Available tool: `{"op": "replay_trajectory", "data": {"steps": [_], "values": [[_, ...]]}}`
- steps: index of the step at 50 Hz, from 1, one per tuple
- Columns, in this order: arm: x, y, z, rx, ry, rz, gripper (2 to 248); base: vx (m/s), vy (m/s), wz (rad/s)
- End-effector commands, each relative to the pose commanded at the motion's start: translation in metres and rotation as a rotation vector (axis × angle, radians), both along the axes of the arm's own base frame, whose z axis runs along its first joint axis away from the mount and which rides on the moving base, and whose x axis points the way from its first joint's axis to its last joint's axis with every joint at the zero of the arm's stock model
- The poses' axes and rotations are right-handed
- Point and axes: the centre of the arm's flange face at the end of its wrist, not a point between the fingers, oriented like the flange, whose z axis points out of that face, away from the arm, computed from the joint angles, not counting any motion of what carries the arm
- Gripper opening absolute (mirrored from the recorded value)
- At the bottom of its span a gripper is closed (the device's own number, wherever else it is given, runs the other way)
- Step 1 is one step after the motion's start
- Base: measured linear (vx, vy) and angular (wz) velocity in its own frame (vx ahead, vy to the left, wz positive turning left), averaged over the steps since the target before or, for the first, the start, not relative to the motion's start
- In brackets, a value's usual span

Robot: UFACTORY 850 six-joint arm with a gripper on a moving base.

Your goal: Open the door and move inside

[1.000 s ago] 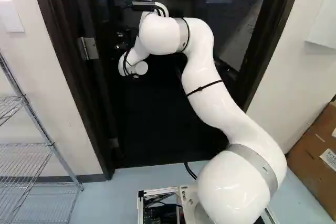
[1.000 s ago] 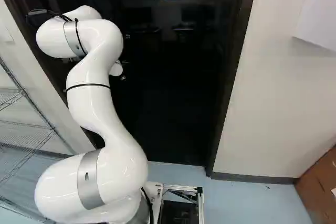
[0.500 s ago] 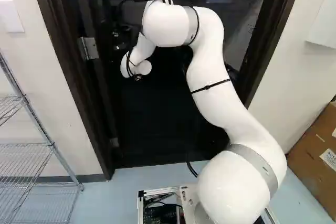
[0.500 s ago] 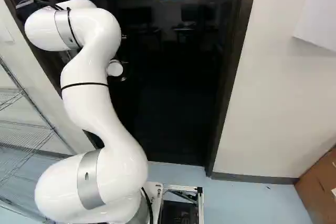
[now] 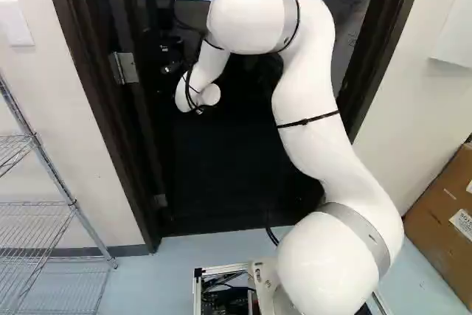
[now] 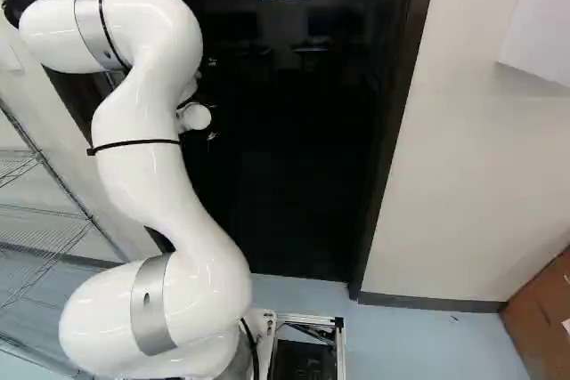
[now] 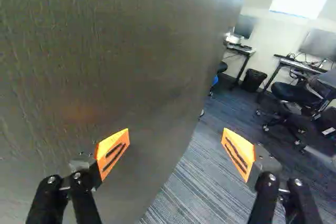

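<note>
In the left base view the gripper (image 5: 171,58) is a dark shape just beyond the white wrist, up in the doorway, hard to make out against the black. The wrist view shows the gripper (image 7: 175,156) open, its orange pads wide apart with nothing between them. A dark door (image 7: 100,66) fills the space ahead of and beside one finger. Past its free edge the room's striped carpet (image 7: 184,187) shows, ahead of the other finger, so the door stands open. The base views do not tell how far. No handle shows in the wrist view.
A dark door frame (image 6: 392,140) surrounds the doorway. Wire shelving (image 5: 44,212) stands left of it, cardboard boxes (image 5: 442,219) at the right. Beyond the door are desks, an office chair (image 7: 296,93) and a black bin (image 7: 253,80).
My arm's upper bend has swung right in the left base view and left in the right one. The wrist has shifted slightly right. The base has not moved.
</note>
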Motion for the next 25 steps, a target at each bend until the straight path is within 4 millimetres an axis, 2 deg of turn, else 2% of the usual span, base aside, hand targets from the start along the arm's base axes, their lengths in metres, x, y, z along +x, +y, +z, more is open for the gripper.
{"op": "replay_trajectory", "data": {"steps": [25], "values": [[-0.021, -0.029, 0.005, -0.009, 0.023, -0.029, 247, 0.000, 0.000, 0.000]]}}
